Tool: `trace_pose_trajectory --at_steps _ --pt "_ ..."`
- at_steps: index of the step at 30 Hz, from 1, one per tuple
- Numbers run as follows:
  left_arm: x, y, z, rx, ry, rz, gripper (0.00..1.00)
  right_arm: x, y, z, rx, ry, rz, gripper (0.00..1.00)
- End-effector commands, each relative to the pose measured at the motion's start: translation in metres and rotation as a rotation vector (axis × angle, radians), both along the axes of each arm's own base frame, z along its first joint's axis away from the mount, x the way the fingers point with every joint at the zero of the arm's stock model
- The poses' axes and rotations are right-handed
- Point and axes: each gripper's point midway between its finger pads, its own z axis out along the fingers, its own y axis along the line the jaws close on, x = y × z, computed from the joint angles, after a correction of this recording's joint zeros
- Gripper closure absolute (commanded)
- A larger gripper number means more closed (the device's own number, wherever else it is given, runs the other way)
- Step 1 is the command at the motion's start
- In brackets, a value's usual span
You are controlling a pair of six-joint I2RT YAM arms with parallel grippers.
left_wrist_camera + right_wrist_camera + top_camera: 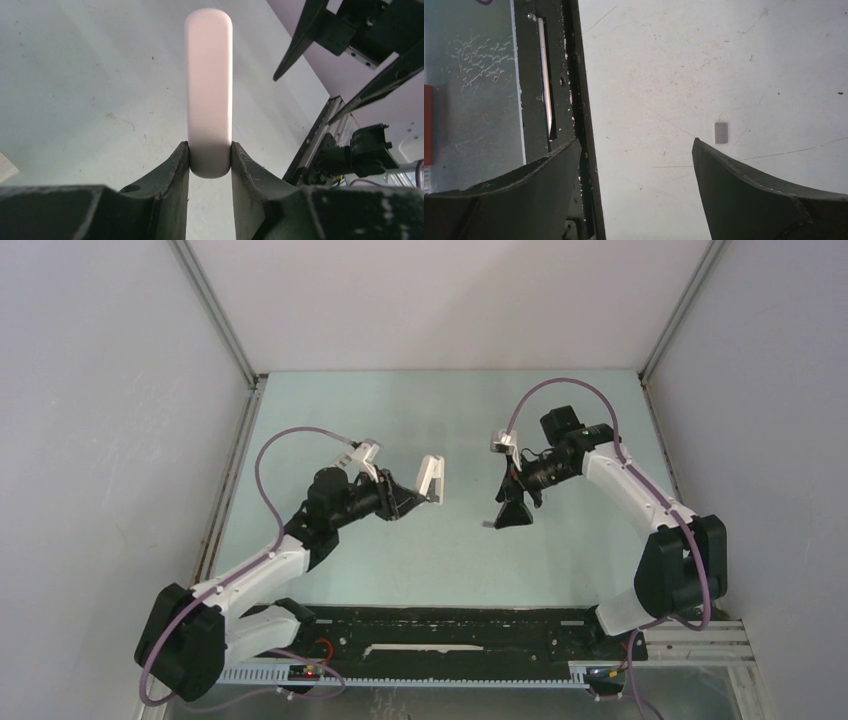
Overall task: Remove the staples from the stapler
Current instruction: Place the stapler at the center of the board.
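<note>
Two tools — L tool (210, 152) grips stapler (208, 75), R tool (636, 150) wide open over staples (721, 133)

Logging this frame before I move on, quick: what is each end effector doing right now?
Left end effector: closed on the stapler.
Right end effector: open, holding nothing.

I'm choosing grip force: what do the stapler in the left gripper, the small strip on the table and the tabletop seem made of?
The stapler is likely plastic: a smooth pale shell with a soft sheen and a rounded end. The staples are probably metal: a dull grey flat strip. The table is a matte pale-green board, painted or laminated, I cannot tell which; fine scratches and scuffs show.
</note>
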Motion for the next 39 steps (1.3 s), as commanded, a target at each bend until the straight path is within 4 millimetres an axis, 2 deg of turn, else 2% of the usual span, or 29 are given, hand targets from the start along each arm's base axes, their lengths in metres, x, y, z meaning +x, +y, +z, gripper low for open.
trace_pose_trajectory --at_steps 1,8,13,19,26,31,32,34,39 --pt "0.024 -0.006 0.045 -0.071 -0.068 0.019 1.0 0.001 -0.003 0.012 0.015 -0.051 -0.014 0.08" --pt "0.051 -0.005 0.035 -0.055 0.019 0.074 1.0 0.002 -0.006 0.013 0.015 -0.061 -0.024 0.08" --pt "0.081 -0.001 0.018 -0.008 0.15 0.158 1.0 0.003 -0.007 0.012 0.012 -0.062 -0.03 0.08" --pt "0.123 0.009 -0.008 0.134 0.314 0.306 1.0 0.005 -0.008 0.012 0.006 -0.064 -0.038 0.08" --pt "0.169 0.019 -0.021 0.334 0.446 0.432 1.0 0.005 -0.01 0.015 0.014 -0.07 -0.045 0.08" --pt "0.191 0.027 -0.034 0.471 0.492 0.469 1.0 0.005 -0.011 0.018 0.021 -0.079 -0.049 0.08" --pt "0.194 0.028 -0.043 0.501 0.512 0.464 1.0 0.005 -0.012 0.018 0.022 -0.081 -0.048 0.08" --pt "0.202 0.033 -0.048 0.548 0.523 0.484 1.0 0.005 -0.012 0.019 0.025 -0.081 -0.049 0.08" --pt "0.217 0.036 -0.06 0.614 0.546 0.489 1.0 0.004 -0.014 0.021 0.031 -0.088 -0.052 0.08"
